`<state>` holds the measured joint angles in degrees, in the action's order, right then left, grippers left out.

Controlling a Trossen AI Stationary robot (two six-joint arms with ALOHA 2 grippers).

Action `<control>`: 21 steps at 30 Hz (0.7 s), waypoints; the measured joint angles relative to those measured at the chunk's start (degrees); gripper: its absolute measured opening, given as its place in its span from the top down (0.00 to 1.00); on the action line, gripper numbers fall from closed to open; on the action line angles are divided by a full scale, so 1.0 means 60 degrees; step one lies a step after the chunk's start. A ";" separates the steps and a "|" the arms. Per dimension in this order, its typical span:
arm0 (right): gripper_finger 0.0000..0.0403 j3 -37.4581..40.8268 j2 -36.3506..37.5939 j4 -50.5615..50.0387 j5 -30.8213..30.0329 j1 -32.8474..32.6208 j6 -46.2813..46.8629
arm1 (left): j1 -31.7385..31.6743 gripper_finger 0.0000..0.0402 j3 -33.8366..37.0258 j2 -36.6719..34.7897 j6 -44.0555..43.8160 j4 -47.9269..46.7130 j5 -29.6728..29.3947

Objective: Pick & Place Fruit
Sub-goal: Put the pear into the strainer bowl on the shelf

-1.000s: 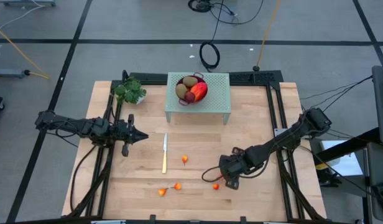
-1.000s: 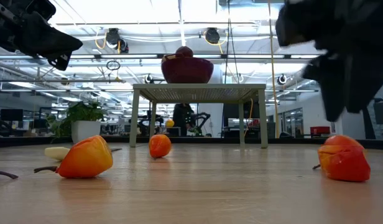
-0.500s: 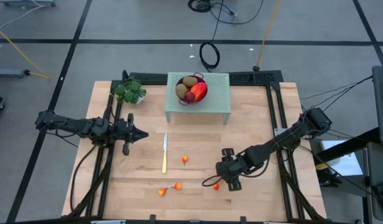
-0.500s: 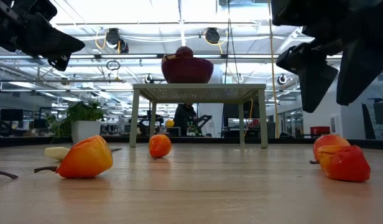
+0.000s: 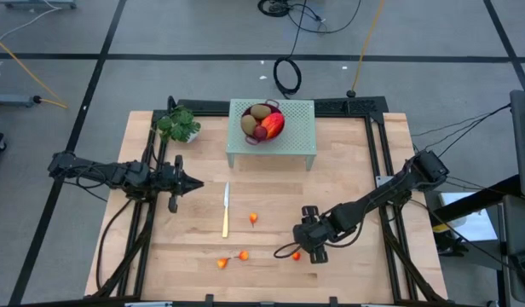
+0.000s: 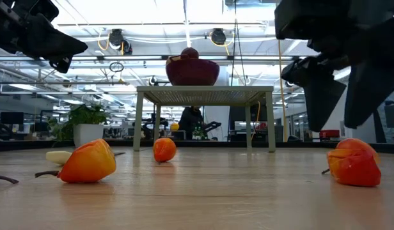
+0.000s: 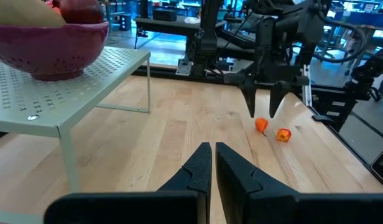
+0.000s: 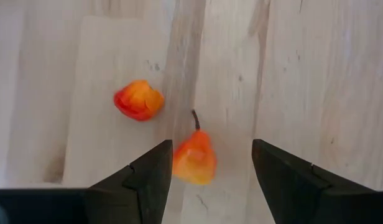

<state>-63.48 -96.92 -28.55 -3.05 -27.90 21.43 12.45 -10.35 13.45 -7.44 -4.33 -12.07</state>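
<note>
Right claw hung released over the small orange-red fruit on the near worktop. Fruit judged light, smooth, prone to roll; grip across its widest body. Left claw clenched, idle

A slim yellow-handled knife is lying mid-table, in front of a pale perforated metal stand bearing a dark red bowl. Small orange-red fruits are lying around the knife's near end.
</note>
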 joint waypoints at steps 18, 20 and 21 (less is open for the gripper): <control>0.47 0.0000 -0.0724 0.0287 -0.0515 -0.0433 0.0550 | 0.0000 0.95 0.0000 -0.0004 0.0035 -0.0023 0.0002; 0.47 0.0007 -0.0753 0.0276 -0.0779 -0.0433 0.0565 | 0.0000 0.95 0.0000 -0.0004 0.0033 -0.0023 0.0002; 0.47 0.0006 -0.0742 0.0301 -0.0814 -0.0430 0.0565 | 0.0000 0.95 0.0000 0.0000 0.0033 -0.0023 0.0000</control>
<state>-63.45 -101.37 -26.74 -7.93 -30.48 24.82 12.45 -10.35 13.45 -7.25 -4.47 -12.07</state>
